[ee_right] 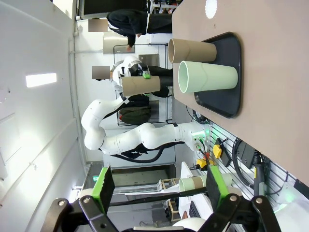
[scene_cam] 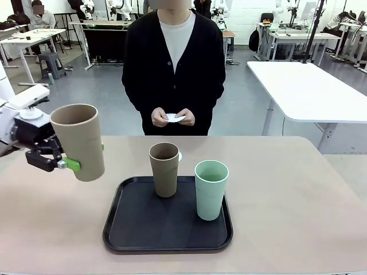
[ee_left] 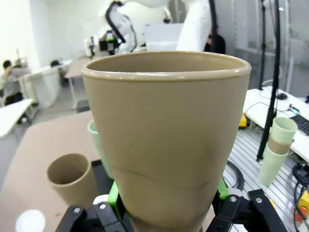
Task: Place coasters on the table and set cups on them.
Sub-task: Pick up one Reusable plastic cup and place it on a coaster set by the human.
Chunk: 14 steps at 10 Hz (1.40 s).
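While the left gripper (scene_cam: 86,160) pinches a tan cup (scene_cam: 76,134) low on its wall, held up clear of the table (scene_cam: 287,200) at its left side & slightly tilted, the right gripper (ee_right: 159,186) hangs w/ jaws spread, empty. Step in hand, prob: bringing cup to the coaster (ee_right: 211,8) lying on the table just beyond the black tray (scene_cam: 123,229); person's hands (scene_cam: 172,117) hold something white, prob more. Next move needs: cup over that disc, upright, centred, lowered gently before letting go
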Motion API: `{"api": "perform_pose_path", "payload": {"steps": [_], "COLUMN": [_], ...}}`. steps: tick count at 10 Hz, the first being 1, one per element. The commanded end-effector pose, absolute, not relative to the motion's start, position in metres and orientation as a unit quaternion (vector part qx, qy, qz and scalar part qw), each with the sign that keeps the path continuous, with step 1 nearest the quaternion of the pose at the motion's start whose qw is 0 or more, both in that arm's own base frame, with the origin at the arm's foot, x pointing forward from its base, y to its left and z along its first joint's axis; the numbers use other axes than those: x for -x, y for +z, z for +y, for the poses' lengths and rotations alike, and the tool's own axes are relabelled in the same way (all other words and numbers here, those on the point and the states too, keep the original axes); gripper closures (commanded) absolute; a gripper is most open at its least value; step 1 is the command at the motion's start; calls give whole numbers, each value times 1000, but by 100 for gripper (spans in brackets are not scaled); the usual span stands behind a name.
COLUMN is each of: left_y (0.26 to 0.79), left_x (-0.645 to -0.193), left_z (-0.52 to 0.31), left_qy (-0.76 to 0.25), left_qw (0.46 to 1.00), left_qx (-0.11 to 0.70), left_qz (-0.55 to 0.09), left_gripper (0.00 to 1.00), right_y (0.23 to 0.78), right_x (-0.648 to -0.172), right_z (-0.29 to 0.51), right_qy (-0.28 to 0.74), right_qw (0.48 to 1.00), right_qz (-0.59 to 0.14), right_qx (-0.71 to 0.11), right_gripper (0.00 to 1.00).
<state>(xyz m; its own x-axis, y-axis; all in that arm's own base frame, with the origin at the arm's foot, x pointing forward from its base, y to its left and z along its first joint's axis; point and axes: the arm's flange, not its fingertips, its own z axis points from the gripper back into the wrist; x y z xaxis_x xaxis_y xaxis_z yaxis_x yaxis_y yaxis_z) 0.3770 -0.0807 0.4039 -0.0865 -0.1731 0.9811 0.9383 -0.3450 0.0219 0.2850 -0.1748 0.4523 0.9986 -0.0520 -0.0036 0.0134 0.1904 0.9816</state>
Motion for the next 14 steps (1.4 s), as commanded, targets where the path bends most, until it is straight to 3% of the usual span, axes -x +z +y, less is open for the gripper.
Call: {"api": "perform_pose_path", "payload": {"steps": [1,6,7,10,14], "left_y": [402,406,403,450,459], "left_x": [-383,-379,-381,-429,-484], "left_z": [-77,-74,-74,-106,-145], "left_qy": [-599,-624,-614,-572,-552], "left_qw": [462,450,456,492,520], "left_qx": [532,518,523,528,521], "left_qz": [-380,-374,-376,-390,-391], "left_gripper": [77,77,18,18,18], "right_y": [453,453,453,453,453], "right_x": [-284,-284,-284,-284,-284], "right_z": [-176,-176,-176,-176,-176], "right_qy": [-20,-20,-20,-20,-20], "right_qw": [770,770,770,770,770], "right_qz": [-17,-17,-17,-17,-17], "right_qx": [-637,-637,-637,-637,-637], "right_gripper": [0,0,0,0,0]}}
